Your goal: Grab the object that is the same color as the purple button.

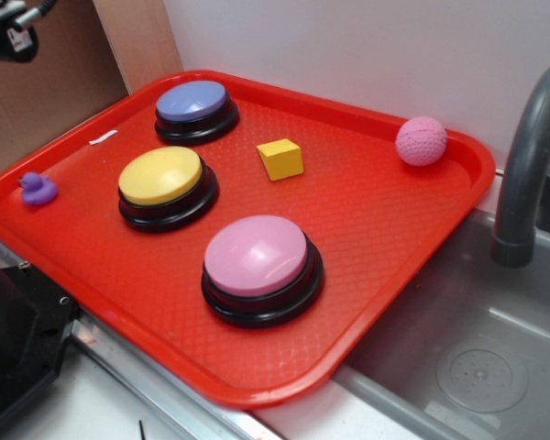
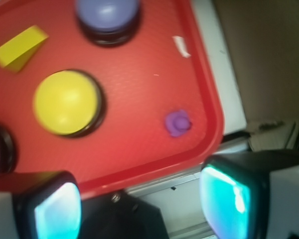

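Observation:
A tiny purple duck [image 1: 38, 189] sits near the left edge of the red tray [image 1: 376, 229]; in the wrist view the duck [image 2: 178, 123] lies close to the tray's corner. The purple button [image 1: 195, 108], domed on a black base, stands at the tray's far left; the wrist view shows the same purple button [image 2: 107, 17] at its top edge. My gripper [image 2: 142, 201] hangs high above the tray's near edge, open, nothing between its two pads. In the exterior view only a part of the gripper [image 1: 9, 32] shows in the top left corner.
On the tray also stand a yellow button [image 1: 165, 183], a pink button [image 1: 259, 266], a yellow cube [image 1: 280, 158] and a pink knitted ball [image 1: 421, 140]. A grey tap [image 1: 532, 156] and a sink [image 1: 477, 367] lie to the right. A white scrap [image 1: 103, 137] lies near the purple button.

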Robot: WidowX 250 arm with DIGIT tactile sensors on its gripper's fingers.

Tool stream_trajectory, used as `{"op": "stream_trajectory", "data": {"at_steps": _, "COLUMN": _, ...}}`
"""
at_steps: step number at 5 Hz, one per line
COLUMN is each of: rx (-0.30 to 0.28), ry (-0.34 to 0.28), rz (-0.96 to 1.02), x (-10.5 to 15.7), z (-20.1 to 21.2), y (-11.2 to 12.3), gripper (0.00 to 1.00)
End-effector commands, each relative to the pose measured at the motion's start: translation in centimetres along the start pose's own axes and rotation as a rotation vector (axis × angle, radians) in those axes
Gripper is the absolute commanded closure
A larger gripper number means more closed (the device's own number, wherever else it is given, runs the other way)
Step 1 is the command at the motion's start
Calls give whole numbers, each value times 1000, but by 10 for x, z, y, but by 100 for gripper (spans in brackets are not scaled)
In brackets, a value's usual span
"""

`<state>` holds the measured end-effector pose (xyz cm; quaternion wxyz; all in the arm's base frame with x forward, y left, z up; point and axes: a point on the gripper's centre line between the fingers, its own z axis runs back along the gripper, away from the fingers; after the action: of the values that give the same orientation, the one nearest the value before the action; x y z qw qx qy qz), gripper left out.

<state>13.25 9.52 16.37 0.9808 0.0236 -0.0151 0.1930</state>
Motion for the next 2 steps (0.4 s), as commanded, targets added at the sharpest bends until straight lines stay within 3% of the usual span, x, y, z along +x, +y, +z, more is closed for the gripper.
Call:
{"op": "stream_trajectory", "data": {"at_steps": 1, "rx": 103, "ry": -96, "rz": 352, "x": -17, "z": -27, "y": 36, "gripper": 0}}
{"op": "stream_trajectory", "data": {"at_steps": 2, "rx": 56, "ry": -142, "rz": 485, "x": -19, "z": -45, "y": 47, "gripper": 0}}
